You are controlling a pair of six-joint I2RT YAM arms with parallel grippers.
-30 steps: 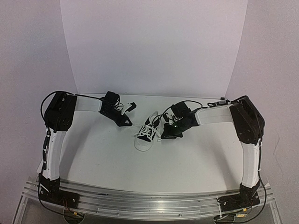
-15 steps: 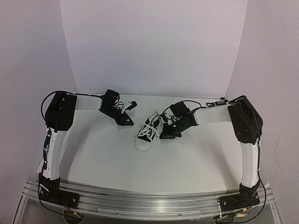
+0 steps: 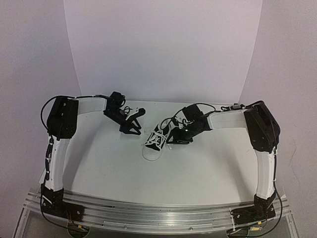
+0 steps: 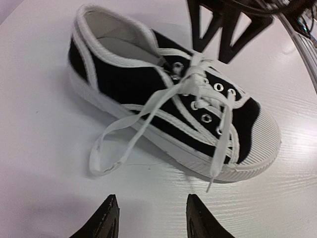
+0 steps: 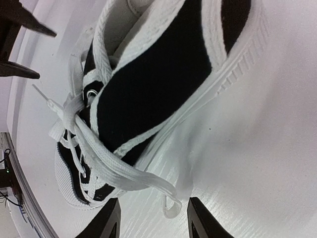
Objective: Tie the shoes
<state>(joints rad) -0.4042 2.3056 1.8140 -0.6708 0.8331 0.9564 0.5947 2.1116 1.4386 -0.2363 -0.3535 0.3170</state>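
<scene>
Now left hand [image 4: 151,202], right hand [image 5: 152,204] (spread) flank sneaker [image 3: 155,141].

High rear overview; both wrist views close, opposite sides of sneaker [image 4: 130,85].

No readable text, label, brand or number shows in any view.

The left claw [image 3: 131,130] has drawn back a little from the shoe [image 3: 154,143] toward ten o'clock, its jaws now apart. The lace [image 4: 121,130] that stretched out to it now lies slack on the counter [image 3: 109,163]. The right claw [image 3: 174,140] has shifted slightly toward twelve o'clock.
</scene>
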